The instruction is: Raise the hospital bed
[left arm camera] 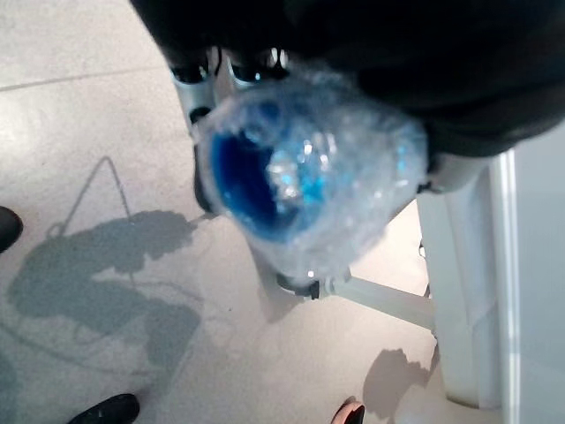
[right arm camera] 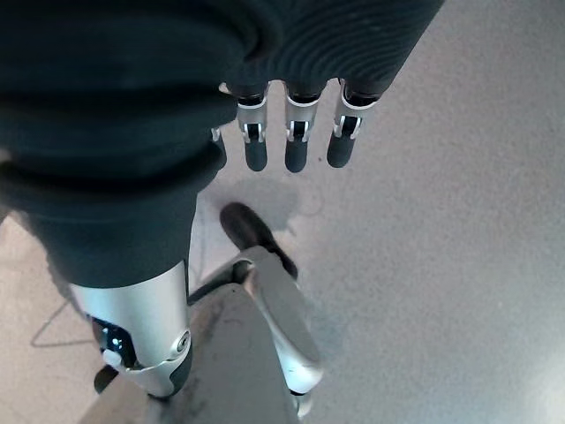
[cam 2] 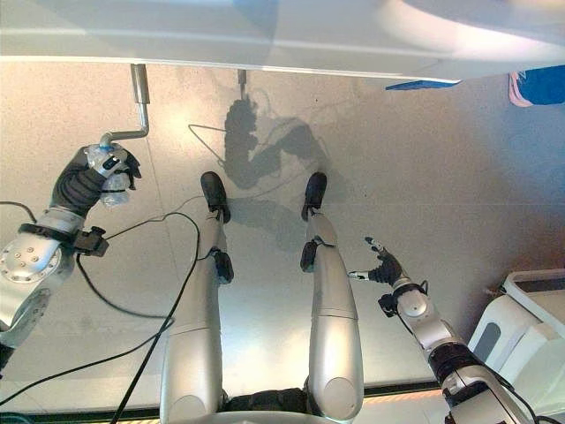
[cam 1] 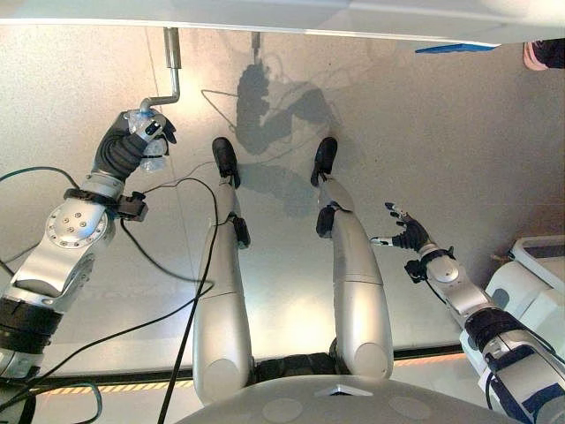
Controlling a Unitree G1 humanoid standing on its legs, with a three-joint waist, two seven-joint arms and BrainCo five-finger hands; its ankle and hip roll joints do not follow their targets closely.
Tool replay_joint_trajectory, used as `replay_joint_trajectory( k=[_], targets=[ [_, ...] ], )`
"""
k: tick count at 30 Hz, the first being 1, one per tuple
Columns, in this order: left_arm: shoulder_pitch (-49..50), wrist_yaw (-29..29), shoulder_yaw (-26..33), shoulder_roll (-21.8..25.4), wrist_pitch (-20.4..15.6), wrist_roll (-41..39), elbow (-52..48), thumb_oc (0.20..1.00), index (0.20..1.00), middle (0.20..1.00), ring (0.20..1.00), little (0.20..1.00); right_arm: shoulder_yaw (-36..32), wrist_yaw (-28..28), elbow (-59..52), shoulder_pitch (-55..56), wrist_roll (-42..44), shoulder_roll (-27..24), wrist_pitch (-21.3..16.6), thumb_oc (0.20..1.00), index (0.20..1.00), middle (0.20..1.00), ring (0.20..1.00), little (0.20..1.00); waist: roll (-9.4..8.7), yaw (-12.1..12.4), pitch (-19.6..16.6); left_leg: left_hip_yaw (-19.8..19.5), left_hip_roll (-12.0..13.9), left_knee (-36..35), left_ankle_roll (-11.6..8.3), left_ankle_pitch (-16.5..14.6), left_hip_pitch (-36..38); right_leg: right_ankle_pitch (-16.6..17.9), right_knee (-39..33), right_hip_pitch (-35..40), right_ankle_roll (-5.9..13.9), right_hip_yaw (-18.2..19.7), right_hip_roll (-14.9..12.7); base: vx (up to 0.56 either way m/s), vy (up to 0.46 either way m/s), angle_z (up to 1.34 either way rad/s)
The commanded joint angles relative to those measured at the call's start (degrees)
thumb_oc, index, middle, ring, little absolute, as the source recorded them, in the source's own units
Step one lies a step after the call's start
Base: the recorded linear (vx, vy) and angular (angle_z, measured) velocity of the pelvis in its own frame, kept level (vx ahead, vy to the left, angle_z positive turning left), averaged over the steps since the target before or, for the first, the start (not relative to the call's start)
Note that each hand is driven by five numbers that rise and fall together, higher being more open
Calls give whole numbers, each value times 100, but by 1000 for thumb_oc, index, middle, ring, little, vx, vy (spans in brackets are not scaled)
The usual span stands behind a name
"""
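The left hand [cam 1: 141, 132] is wrapping its fingers round the grip of the crank handle [cam 1: 168, 88], the bent metal rod coming out from under the near edge of the hospital bed [cam 1: 265, 18]. That grip is where to hold it: the offset end of the crank, swaddled in clear bubble wrap [left arm camera: 309, 177] over something blue, as the left wrist view is showing from close up. My guess is the rod itself is stiff steel that won't flex, while the padded grip is soft, a little squashy and perhaps slippery under the fingers, so a firm closed hold is looking sensible. Turning it is probably taking steady effort rather than a light flick, since it is winding a whole bed frame upward.

The crank is looking slim and silver-grey: a straight shaft dropping from the bed's edge, then a right-angle bend to the wrapped grip. The bed is showing as a pale flat slab along the far side of the speckled floor [cam 1: 424, 159].

The right hand [cam 1: 404, 231] is hanging well apart from the crank, over the floor, fingers spread loose and holding nothing.
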Motion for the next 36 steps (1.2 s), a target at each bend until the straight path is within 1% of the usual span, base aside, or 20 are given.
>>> replay_joint_trajectory(
  k=[1, 3, 5, 6, 7, 8, 11, 12, 13, 14, 15, 17, 18, 19, 20, 24, 26, 29, 31, 36],
  targets=[
    [768, 59, 675, -238, -932, 152, -772, 200, 200, 200, 200, 200, -14, 100, -60, 582, 8, -298, -103, 1000, 1000, 1000, 1000, 1000, 365, 111, -145, 23, -225, 248, -7, -379, -20, 421, -671, 287, 673, -128, 65, 10, 86, 4],
    [783, 106, 721, -276, -927, 215, -634, 200, 200, 200, 200, 200, -16, 103, -72, 583, 7, -299, -103, 1000, 1000, 1000, 1000, 1000, 347, 120, -145, 12, -235, 255, 1, -386, -27, 422, -696, 313, 677, -146, 52, 13, 76, 3],
    [705, 316, 757, -476, -847, 427, -7, 200, 200, 200, 200, 200, -5, 85, -61, 534, 14, -277, -103, 1000, 1000, 1000, 1000, 1000, 294, 149, -145, -27, -271, 266, 16, -403, -59, 436, -742, 340, 697, -187, 31, 21, 94, -1],
    [694, 318, 747, -476, -850, 430, 1, 200, 200, 200, 200, 200, -7, 85, -59, 533, 14, -278, -104, 1000, 1000, 1000, 1000, 1000, 296, 149, -145, -28, -271, 267, 16, -404, -61, 436, -742, 339, 697, -188, 30, 19, 75, -4],
    [564, 414, 742, -522, -798, 625, 408, 200, 200, 200, 200, 200, 5, 84, -57, 493, 18, -263, -100, 1000, 1000, 1000, 1000, 1000, 226, 133, -145, -24, -276, 295, 26, -428, -93, 453, -778, 353, 708, -211, 9, 13, 50, -4],
    [548, 416, 728, -523, -804, 627, 420, 200, 200, 200, 200, 200, 1, 84, -57, 493, 18, -264, -99, 1000, 1000, 1000, 1000, 1000, 229, 136, -145, -24, -277, 297, 27, -429, -96, 454, -778, 352, 709, -211, 9, 21, 74, -2],
    [-192, 720, 576, -693, -674, 927, 1576, 200, 200, 200, 200, 200, 68, 67, -83, 330, 35, -237, -95, 1000, 1000, 1000, 1000, 1000, 12, 57, -145, -31, -263, 417, 47, -511, -230, 478, -851, 356, 734, -225, -11, 26, 81, 1],
    [-219, 721, 555, -693, -683, 926, 1596, 200, 200, 200, 200, 200, 60, 67, -81, 330, 36, -237, -95, 1000, 1000, 1000, 1000, 1000, 15, 64, -145, -31, -263, 421, 47, -513, -237, 478, -850, 351, 734, -225, -11, 30, 64, 6],
    [-681, 883, 433, -695, -600, 1118, 2083, 200, 200, 200, 200, 200, 112, 58, -123, 275, 68, -213, -97, 1000, 1000, 1000, 1000, 1000, -112, -13, -145, -45, -240, 519, 54, -577, -312, 486, -872, 356, 749, -225, -16, 32, 67, 9],
    [-927, 959, 372, -770, -579, 1025, 2371, 200, 200, 200, 200, 200, 137, 47, -162, 248, 90, -196, -103, 1000, 1000, 1000, 1000, 1000, -193, -65, -145, -39, -222, 600, 62, -617, -372, 495, -886, 349, 757, -216, -16, 32, 67, 11],
    [-954, 958, 352, -768, -587, 1021, 2392, 200, 200, 200, 200, 200, 129, 47, -162, 248, 90, -196, -102, 1000, 1000, 1000, 1000, 1000, -190, -57, -145, -38, -220, 609, 63, -622, -382, 495, -884, 342, 757, -215, -15, 25, 48, 13],
    [-1207, 1025, 289, -811, -580, 950, 2687, 200, 200, 200, 200, 200, 159, 32, -169, 217, 108, -183, -93, 1000, 1000, 1000, 1000, 1000, -247, -95, -145, -40, -203, 698, 75, -671, -445, 496, -893, 329, 757, -210, -14, 33, 61, 9],
    [-1756, 1173, 131, -848, -483, 821, 3319, 200, 200, 200, 200, 200, 275, 19, -193, 152, 127, -118, -84, 1000, 1000, 1000, 1000, 1000, -431, -227, -145, -51, -155, 917, 101, -813, -555, 508, -905, 314, 771, -177, -4, 51, 94, 6],
    [-2011, 1207, 22, -842, -434, 824, 3583, 200, 200, 200, 200, 200, 330, 19, -188, 113, 148, -103, -73, 1000, 1000, 1000, 1000, 1000, -483, -267, -145, -50, -140, 999, 115, -863, -607, 512, -917, 307, 776, -163, 3, 52, 94, -1],
    [-2041, 1205, 0, -838, -441, 819, 3605, 200, 200, 200, 200, 200, 321, 19, -185, 112, 149, -99, -73, 1000, 1000, 1000, 1000, 1000, -482, -257, -145, -50, -138, 1008, 115, -868, -618, 511, -916, 300, 776, -162, 5, 35, 45, -10],
    [-2777, 1330, -376, -853, -299, 1010, 4289, 200, 200, 200, 200, 200, 466, 13, -164, 7, 242, 1, -56, 1000, 1000, 1000, 1000, 1000, -651, -367, -145, -26, -101, 1211, 142, -1024, -720, 521, -963, 273, 806, -117, 18, 42, 53, -8],
    [-3196, 1370, -652, -989, -158, 1129, 4711, 200, 200, 200, 200, 200, 566, 12, -204, -66, 301, 80, -52, 1000, 1000, 1000, 1000, 1000, -750, -452, -145, -10, -94, 1321, 156, -1100, -790, 514, -999, 267, 810, -82, 22, 48, 46, -7],
    [-3458, 1379, -863, -1071, -97, 1260, 4883, 200, 200, 200, 200, 200, 610, 6, -223, -112, 344, 130, -51, 1000, 1000, 1000, 1000, 1000, -785, -486, -145, 6, -89, 1401, 175, -1149, -841, 503, -997, 227, 805, -54, 26, 25, 24, -3],
    [-3644, 1362, -1142, -1148, -4, 1573, 4985, 200, 200, 200, 200, 200, 672, 4, -297, -146, 362, 155, -63, 1000, 1000, 1000, 1000, 1000, -814, -550, -145, 34, -85, 1474, 196, -1206, -884, 484, -960, 130, 791, 4, 31, 21, 39, -5],
    [-3696, 1333, -1368, -1385, 59, 1711, 4849, 200, 200, 200, 200, 200, 725, -17, -319, -201, 366, 156, -46, 1000, 1000, 1000, 1000, 1000, -785, -575, -145, 110, -84, 1518, 219, -1228, -939, 471, -892, -20, 767, 86, 32, 17, 18, -10]
  ],
)
